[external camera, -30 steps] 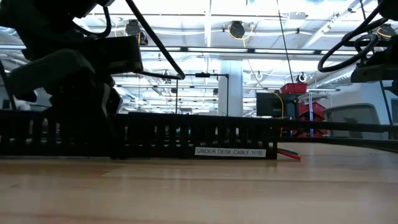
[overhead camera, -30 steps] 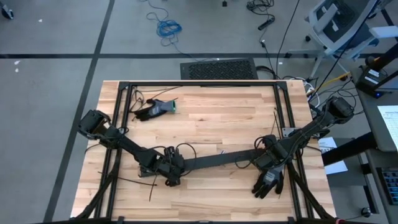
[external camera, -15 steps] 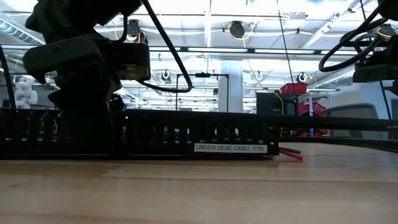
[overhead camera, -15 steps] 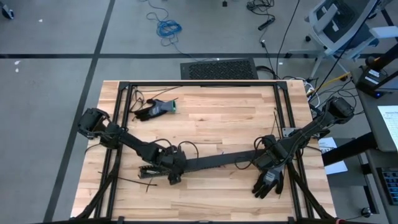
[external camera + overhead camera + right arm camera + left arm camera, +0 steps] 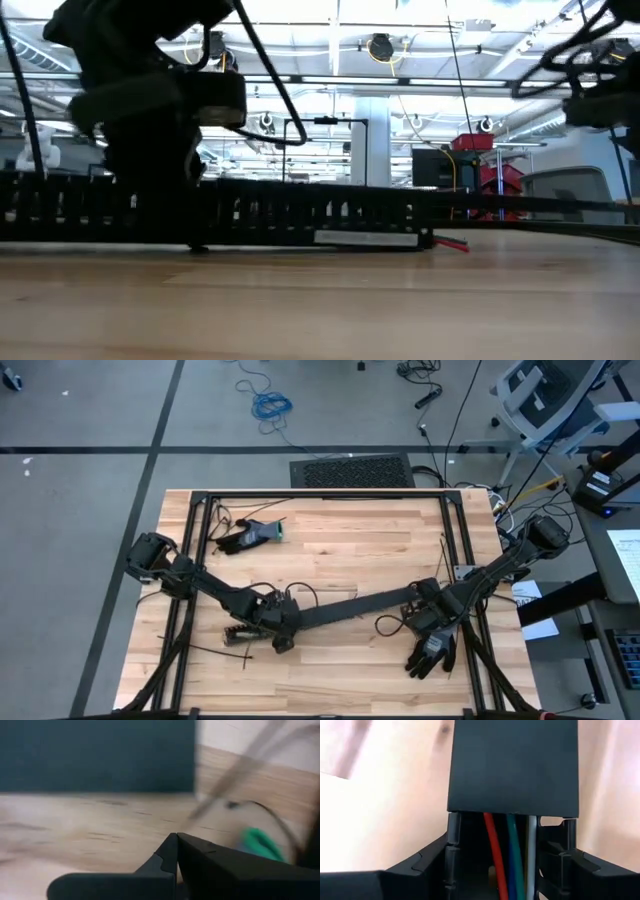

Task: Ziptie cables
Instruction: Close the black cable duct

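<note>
Right now the L gripper point(image 5: 275, 628) has its jaws set wide & clamped across one end of a long black tray point(image 5: 345, 609), the slotted under-desk type. L wrist view: dark fingers point(image 5: 427, 862) sit on both sides of the tray, w/ the cables point(image 5: 512, 855) (red, green, blue, white) running along the channel btwn them, under a flat dark cover. Low view: a red wire end pokes out of the tray's far end. R gripper point(image 5: 425, 612) has its fingers point(image 5: 175, 857) pressed together; it sits at the tray's other end, fingertips clear of it. White label point(image 5: 367, 238) on the tray's side is too blurred to read. A black glove point(image 5: 432, 653) lies just beside the R gripper; another glove point(image 5: 248, 536) lies well beyond the L one.
</note>
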Controlling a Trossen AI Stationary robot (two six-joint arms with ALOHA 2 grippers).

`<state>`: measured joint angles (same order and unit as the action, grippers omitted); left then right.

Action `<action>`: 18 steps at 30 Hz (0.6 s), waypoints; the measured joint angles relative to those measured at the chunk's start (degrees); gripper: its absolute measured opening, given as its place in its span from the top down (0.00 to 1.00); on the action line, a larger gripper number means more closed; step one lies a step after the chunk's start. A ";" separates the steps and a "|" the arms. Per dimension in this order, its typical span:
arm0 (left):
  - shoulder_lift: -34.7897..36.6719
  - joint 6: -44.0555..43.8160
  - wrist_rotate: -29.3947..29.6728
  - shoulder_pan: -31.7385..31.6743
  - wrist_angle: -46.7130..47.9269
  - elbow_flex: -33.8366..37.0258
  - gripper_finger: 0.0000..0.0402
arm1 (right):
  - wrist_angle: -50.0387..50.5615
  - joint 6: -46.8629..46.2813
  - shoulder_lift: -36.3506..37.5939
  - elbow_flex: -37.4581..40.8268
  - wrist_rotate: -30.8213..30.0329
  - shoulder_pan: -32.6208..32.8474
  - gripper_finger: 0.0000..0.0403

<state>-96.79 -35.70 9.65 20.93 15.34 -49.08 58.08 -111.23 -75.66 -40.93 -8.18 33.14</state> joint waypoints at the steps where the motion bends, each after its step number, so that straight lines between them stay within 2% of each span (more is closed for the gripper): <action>1: 0.00 2.15 0.97 0.00 1.17 0.00 0.36 | -1.42 0.89 0.00 -0.19 -1.78 0.35 1.00; 4: 0.09 7.11 1.83 -0.07 4.22 -0.15 0.36 | -8.21 4.89 0.07 -1.85 -9.69 1.39 1.00; 8: 0.17 10.40 1.99 -0.31 5.23 -0.17 0.36 | -23.36 13.44 0.22 -3.04 -21.19 0.98 1.00; 15: 0.17 11.22 2.36 -0.73 3.82 -0.11 0.36 | -41.43 31.42 -3.45 -3.04 -20.22 -8.43 1.00; 18: 0.13 11.20 3.35 -1.05 3.36 -0.09 0.36 | -43.25 33.88 -4.08 -3.06 -20.14 -11.56 1.00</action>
<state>-96.66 -24.50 13.00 19.88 18.70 -49.17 14.83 -77.35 -79.74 -43.99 -28.32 21.58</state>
